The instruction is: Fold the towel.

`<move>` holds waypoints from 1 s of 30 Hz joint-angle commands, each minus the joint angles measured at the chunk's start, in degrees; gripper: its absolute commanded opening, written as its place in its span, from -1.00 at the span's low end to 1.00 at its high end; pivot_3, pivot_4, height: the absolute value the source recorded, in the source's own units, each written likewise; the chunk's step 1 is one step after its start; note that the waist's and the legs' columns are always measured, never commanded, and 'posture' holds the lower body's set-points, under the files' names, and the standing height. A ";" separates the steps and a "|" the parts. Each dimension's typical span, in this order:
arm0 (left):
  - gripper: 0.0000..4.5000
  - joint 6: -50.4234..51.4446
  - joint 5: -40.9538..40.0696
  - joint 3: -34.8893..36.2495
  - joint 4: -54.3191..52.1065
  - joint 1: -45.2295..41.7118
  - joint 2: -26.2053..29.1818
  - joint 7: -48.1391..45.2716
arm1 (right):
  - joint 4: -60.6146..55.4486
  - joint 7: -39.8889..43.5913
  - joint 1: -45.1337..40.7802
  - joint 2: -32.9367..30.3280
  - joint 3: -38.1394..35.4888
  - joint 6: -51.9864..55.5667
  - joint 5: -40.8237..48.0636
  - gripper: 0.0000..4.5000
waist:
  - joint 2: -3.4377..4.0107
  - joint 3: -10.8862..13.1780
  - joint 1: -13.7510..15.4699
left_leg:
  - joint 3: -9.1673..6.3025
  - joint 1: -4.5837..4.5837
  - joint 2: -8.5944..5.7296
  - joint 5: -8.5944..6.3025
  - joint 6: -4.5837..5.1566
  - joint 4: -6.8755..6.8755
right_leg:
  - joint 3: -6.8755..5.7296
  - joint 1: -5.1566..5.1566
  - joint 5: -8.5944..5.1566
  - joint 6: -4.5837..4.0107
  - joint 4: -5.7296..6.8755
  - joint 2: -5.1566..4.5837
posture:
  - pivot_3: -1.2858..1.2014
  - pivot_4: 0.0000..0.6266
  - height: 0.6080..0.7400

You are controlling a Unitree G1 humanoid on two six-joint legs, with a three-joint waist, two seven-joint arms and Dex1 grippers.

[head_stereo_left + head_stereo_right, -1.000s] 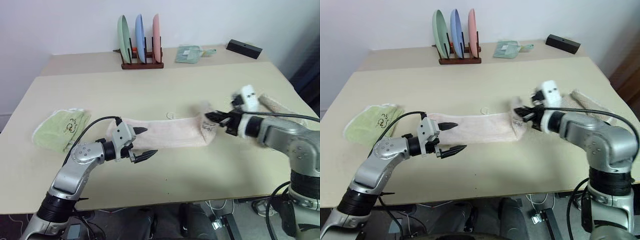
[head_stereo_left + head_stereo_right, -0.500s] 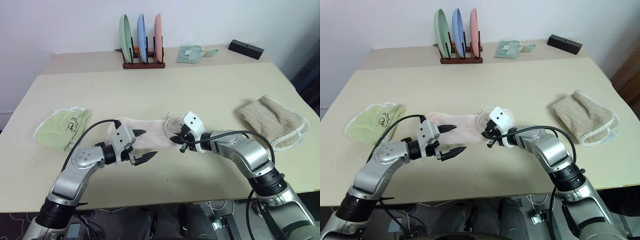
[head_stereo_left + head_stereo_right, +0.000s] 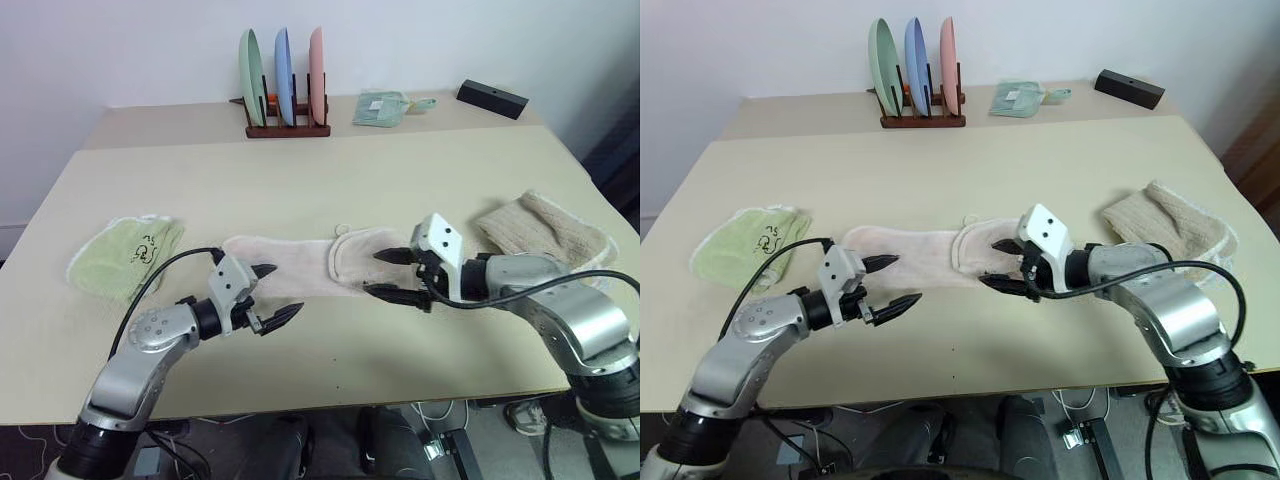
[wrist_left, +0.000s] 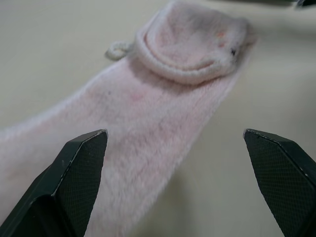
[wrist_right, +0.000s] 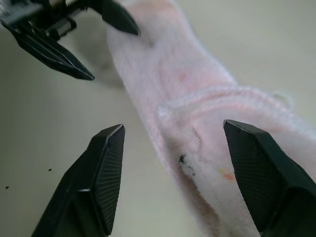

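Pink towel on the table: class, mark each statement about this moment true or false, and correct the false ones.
1. The pink towel has its right end folded over onto itself. True.
2. The right gripper is clamped on the towel. False: its fingers are open, holding nothing.
3. The left gripper is open. True.
4. The green towel lies on top of the pink one. False: it lies apart, to the left.
5. The beige towel lies to the right. True.

Green towel (image 3: 125, 257), tan towel (image 3: 545, 240), plate rack (image 3: 286, 128)
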 commanded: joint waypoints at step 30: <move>1.00 12.49 -20.17 17.64 -15.19 15.97 -11.52 19.34 | 17.03 3.49 -4.90 11.47 2.08 -24.81 -11.32 0.79 | -0.09 -0.04 0.23 | -0.02 0.00 -0.01 -0.01 -0.01 -0.04 | 0.00 0.01 -0.01 -0.02 -0.03 0.02 | 0.03 -0.52 1.00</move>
